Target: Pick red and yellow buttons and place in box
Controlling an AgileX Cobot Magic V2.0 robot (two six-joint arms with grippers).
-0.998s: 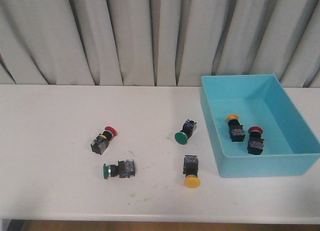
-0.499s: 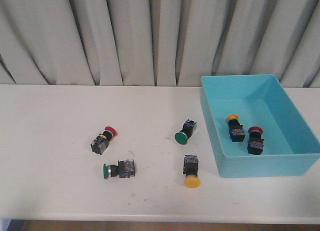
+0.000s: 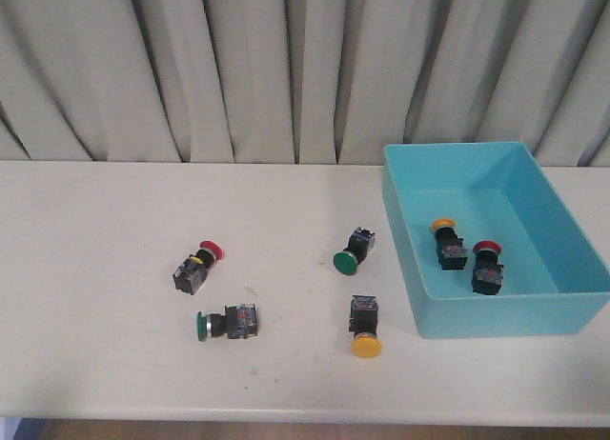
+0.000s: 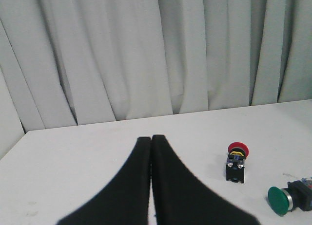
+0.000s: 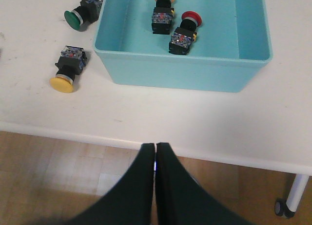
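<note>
The turquoise box (image 3: 572, 311) stands at the right of the table and holds a yellow button (image 3: 445, 240) and a red button (image 3: 487, 265). On the table lie a red button (image 3: 198, 266) at the left and a yellow button (image 3: 365, 328) near the box's front left corner. My left gripper (image 4: 151, 139) is shut and empty, with the table's red button (image 4: 236, 159) well ahead of it to the right. My right gripper (image 5: 155, 146) is shut and empty, over the table's front edge in front of the box (image 5: 185, 69). Neither gripper shows in the front view.
Two green-capped switches lie on the table, one at the middle (image 3: 352, 252) and one at the front left (image 3: 227, 323). A grey curtain (image 3: 286, 69) hangs behind the table. The wooden floor (image 5: 58, 166) shows below the table's front edge.
</note>
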